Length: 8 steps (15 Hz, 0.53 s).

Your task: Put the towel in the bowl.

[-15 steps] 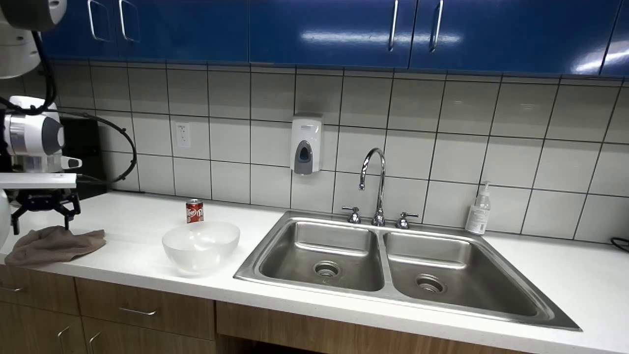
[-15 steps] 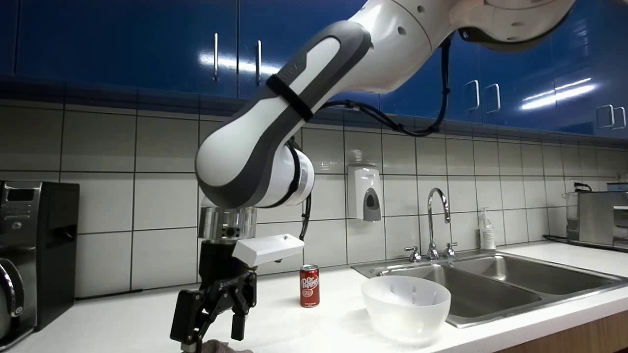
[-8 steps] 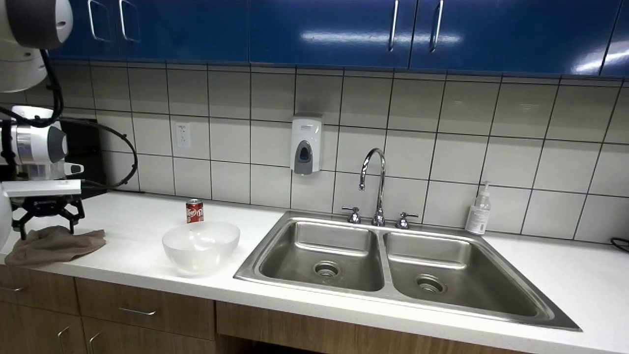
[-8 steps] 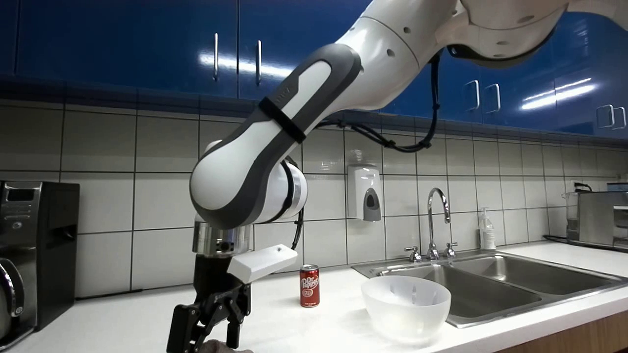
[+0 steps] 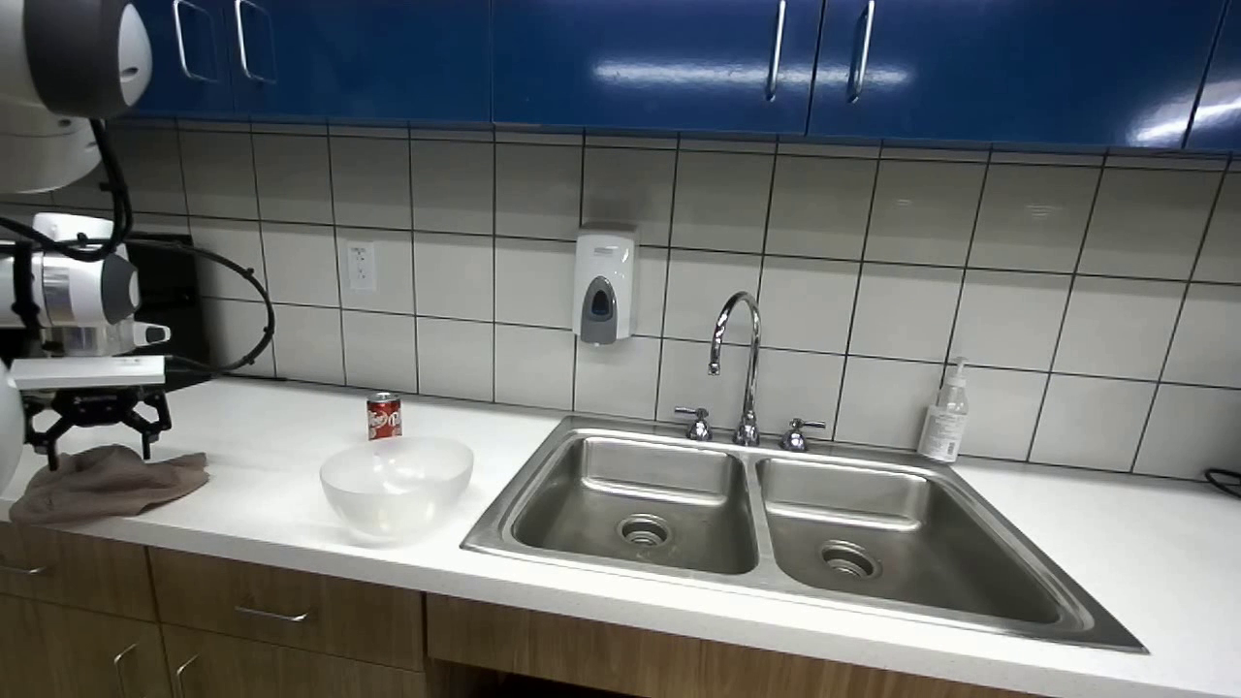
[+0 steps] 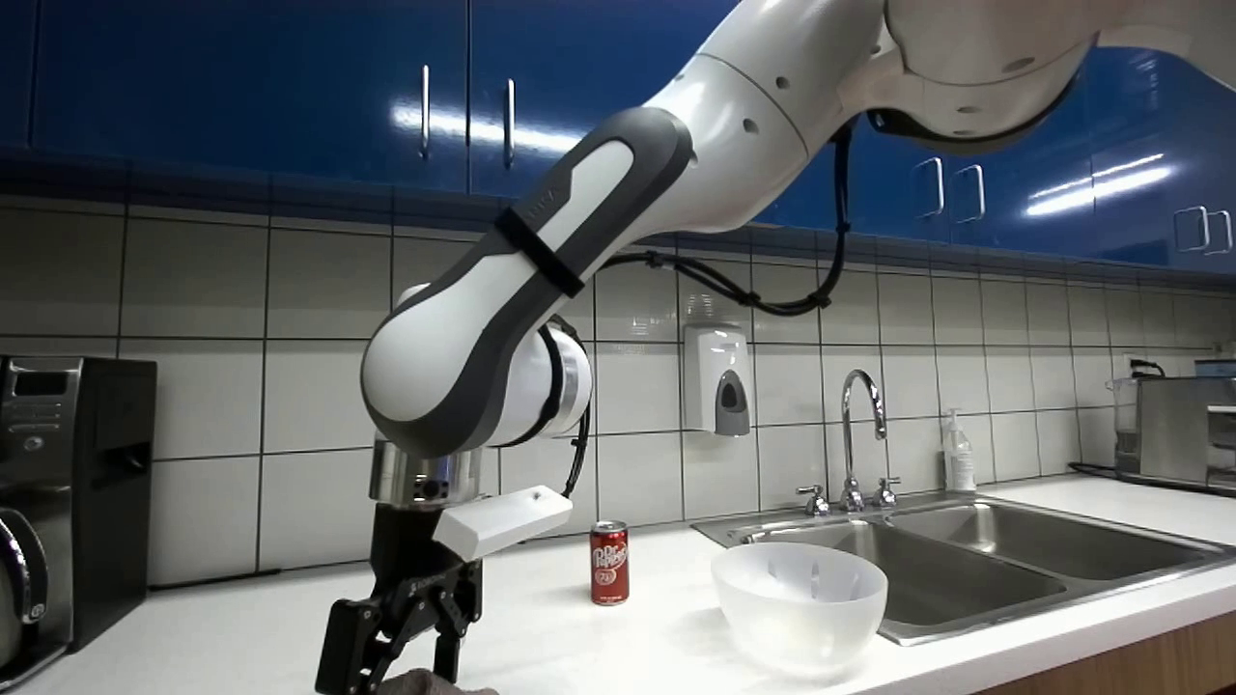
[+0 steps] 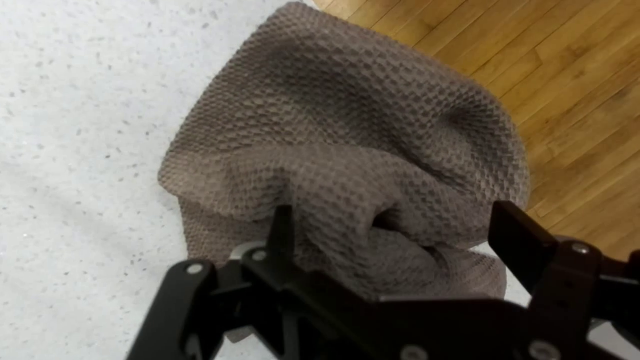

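The crumpled brown towel [image 5: 111, 485] lies on the white counter near its front edge. It fills much of the wrist view [image 7: 340, 120], and only its top shows in an exterior view [image 6: 427, 683]. My gripper [image 5: 99, 458] is open and points down at the towel. In the wrist view the two fingers [image 7: 392, 217] stand apart on either side of a raised towel fold, with nothing clamped. Whether the fingertips touch the cloth I cannot tell. The frosted white bowl [image 5: 396, 490] stands upright on the counter; it also shows in an exterior view [image 6: 800, 608].
A red soda can [image 6: 609, 563] stands behind the bowl. A double steel sink [image 5: 635, 504] with a faucet [image 5: 751, 368] lies beyond the bowl. A black appliance [image 6: 82, 502] stands beside the arm. The counter edge drops to a wooden floor [image 7: 575, 115].
My gripper has come down to the towel and shifted slightly, rightward in an exterior view and leftward in an exterior view. Its fingers stay open. Towel, bowl and can have not moved.
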Each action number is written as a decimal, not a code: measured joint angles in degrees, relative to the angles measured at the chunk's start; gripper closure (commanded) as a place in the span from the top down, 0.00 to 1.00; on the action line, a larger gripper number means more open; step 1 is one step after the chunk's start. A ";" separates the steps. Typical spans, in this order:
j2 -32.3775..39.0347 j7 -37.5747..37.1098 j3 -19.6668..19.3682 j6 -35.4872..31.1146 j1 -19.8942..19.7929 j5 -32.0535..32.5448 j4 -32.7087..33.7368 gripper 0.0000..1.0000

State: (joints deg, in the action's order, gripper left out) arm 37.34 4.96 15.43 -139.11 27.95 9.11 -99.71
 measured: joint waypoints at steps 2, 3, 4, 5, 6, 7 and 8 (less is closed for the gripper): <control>0.41 0.00 -0.28 0.20 0.23 0.00 0.45 1.00; 0.45 0.00 -0.36 0.23 0.27 0.00 0.53 1.00; 0.45 0.00 -0.38 0.26 0.30 0.00 0.58 1.00; 0.45 0.00 -0.39 0.28 0.32 0.00 0.63 1.00; 0.45 0.00 -0.39 0.32 0.34 0.00 0.67 1.00; 0.45 0.00 -0.39 0.34 0.35 0.00 0.69 1.00; 0.45 0.00 -0.39 0.35 0.37 0.00 0.70 1.00</control>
State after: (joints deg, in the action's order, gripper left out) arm 37.79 4.96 15.04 -138.76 28.32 9.11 -99.01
